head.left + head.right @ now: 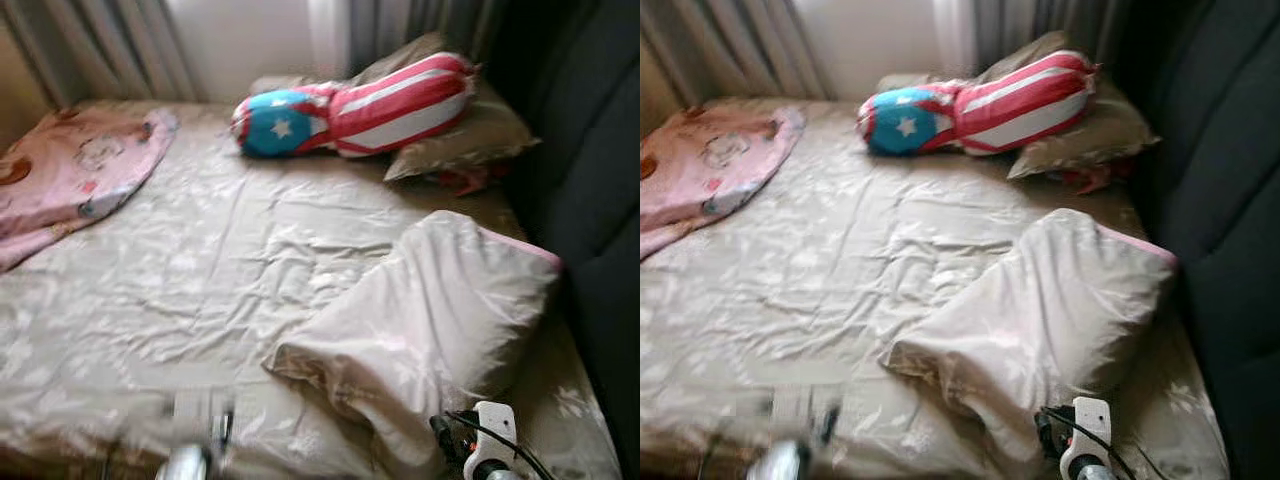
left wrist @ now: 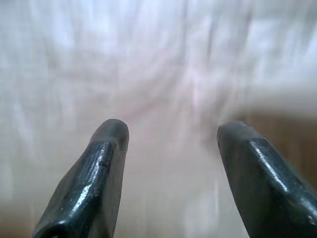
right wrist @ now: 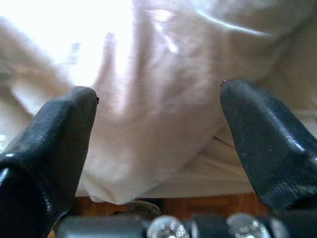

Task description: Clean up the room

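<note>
Bed (image 1: 150,290), left to right: pink blanket (image 1: 70,170), far left; left gripper (image 2: 168,134), jaws open, near edge; striped bolster (image 1: 360,105), far; folded duvet (image 1: 430,320), near right, long axis running far-right; right gripper (image 3: 158,99), jaws open, nearest it, at its near end.

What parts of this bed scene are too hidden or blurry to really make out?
- Left gripper: a motion-smeared shape at the head views' bottom edge; only the wrist view shows its fingers apart.
- Red item under the tan pillow: mostly covered, unidentifiable.
- Pink blanket: cut off by the head view's left edge.
- Folded duvet: whatever lies beneath it is hidden.
- Right gripper: the head view's bottom edge crops its arm.
</note>
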